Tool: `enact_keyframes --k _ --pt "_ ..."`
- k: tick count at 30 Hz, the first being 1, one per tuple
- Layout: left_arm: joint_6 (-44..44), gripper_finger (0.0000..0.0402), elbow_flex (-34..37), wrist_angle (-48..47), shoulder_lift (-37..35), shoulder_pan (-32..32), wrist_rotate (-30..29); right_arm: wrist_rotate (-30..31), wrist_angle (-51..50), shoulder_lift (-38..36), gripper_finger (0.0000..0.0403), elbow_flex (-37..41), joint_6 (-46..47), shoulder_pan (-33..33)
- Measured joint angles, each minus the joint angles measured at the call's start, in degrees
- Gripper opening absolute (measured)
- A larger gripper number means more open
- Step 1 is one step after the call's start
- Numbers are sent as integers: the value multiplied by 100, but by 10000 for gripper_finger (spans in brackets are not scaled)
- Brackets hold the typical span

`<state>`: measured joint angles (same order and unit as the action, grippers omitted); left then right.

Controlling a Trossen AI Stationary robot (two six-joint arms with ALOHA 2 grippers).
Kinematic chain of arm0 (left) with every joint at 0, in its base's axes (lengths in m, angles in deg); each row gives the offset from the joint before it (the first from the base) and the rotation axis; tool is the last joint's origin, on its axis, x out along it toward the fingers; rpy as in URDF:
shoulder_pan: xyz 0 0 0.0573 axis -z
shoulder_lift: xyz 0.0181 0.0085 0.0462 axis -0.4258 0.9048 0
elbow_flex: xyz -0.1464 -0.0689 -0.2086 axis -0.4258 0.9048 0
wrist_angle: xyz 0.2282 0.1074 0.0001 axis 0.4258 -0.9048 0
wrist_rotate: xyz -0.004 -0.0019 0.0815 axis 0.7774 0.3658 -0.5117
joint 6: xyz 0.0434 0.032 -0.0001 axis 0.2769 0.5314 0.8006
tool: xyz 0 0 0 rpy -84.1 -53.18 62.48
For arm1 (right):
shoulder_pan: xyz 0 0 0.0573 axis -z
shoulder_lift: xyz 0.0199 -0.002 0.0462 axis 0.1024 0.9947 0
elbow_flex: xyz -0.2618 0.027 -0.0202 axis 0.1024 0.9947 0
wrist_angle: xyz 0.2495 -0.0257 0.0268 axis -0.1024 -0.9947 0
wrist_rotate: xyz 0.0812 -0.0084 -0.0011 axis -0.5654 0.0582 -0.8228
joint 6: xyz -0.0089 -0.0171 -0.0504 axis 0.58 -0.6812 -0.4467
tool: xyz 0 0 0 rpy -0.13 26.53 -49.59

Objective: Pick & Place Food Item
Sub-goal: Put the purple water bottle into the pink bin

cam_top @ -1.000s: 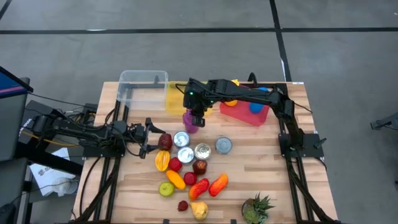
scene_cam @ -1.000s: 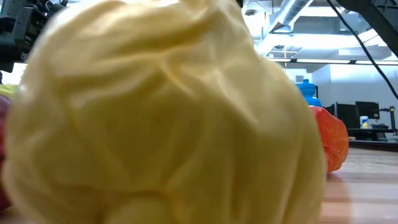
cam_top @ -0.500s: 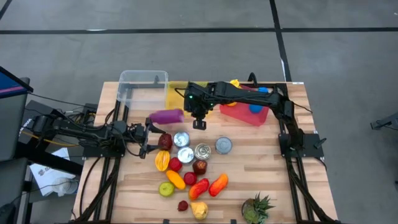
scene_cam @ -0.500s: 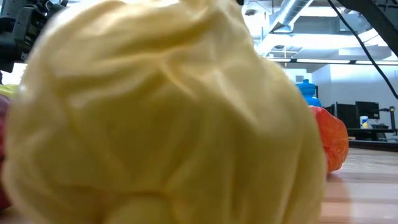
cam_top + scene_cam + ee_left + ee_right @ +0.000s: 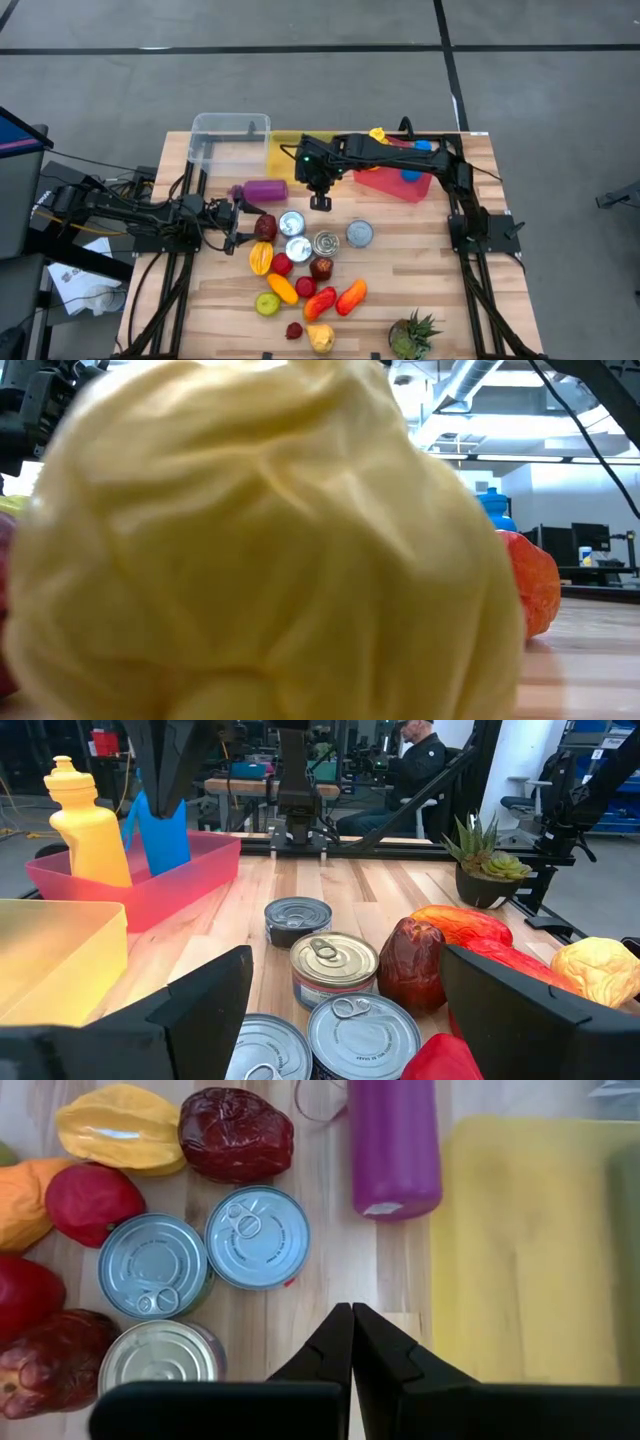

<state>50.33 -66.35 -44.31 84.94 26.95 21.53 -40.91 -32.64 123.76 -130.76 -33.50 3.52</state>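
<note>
Purple cylinder (image 5: 263, 189) now lies flat on the desk (image 5: 430, 260), just beside the yellow bin (image 5: 283, 152) and left of my right gripper (image 5: 320, 201). A second ago it hung upright in the jaws near the cans; half a second ago it was already down on its side, and since then it has barely shifted. In the right wrist view the cylinder (image 5: 393, 1145) lies alongside the yellow bin (image 5: 530, 1250), clear of my fingers (image 5: 385, 1350), which are pressed together with nothing between them. The right gripper has shifted slightly toward the cans. Cans (image 5: 300, 236) sit just below it, with a dark red fruit (image 5: 265, 227) beside them. The left gripper (image 5: 236, 221) waits at the left of the pile, jaws spread wide and empty, same as before. Red tray (image 5: 418, 187) with the yellow bottle (image 5: 85, 825) is unchanged. A pale yellow food item (image 5: 260, 540) fills the low view.
</note>
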Motion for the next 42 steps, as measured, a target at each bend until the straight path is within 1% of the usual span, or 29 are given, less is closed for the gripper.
enact_keyframes --k 5,10,13,16,18,20,24,29,32,34,36,42 --pt "-10 315 0 -29 1 1 0 0 2 0 0 0 0 -8" --pt "-227 315 -5 -155 -1 1 0 -12 8 0 0 0 -33 -23" --pt "-258 315 -205 -699 3 1 -104 -50 236 0 0 0 -59 -69" --pt "-258 316 -529 -1372 -1 35 -442 -78 712 -2 10 0 -61 -147" --pt "-258 319 -717 -1896 2 99 -640 -161 975 -2 27 -1 -61 -194" --pt "-257 325 -935 -2428 0 180 -775 -205 1120 -2 53 -2 -55 -205" --pt "-289 340 -1170 -3387 2 363 -1239 -218 1158 -2 125 -2 -62 -223" --pt "-134 352 -1187 -3685 33 477 -2139 -199 1255 -2 237 -2 -198 -303" --pt "72 354 -1189 -3689 181 477 -2740 -143 1298 -2 286 -2 -259 -378" --pt "90 353 -1189 -3674 360 475 -3102 46 1296 -2 304 -2 -194 -439" --pt "27 354 -1189 -3725 565 450 -3365 207 1255 -2 311 -2 -100 -505" --pt "-85 348 -1191 -3797 1348 418 -3783 831 819 -4 306 -4 -85 -860"
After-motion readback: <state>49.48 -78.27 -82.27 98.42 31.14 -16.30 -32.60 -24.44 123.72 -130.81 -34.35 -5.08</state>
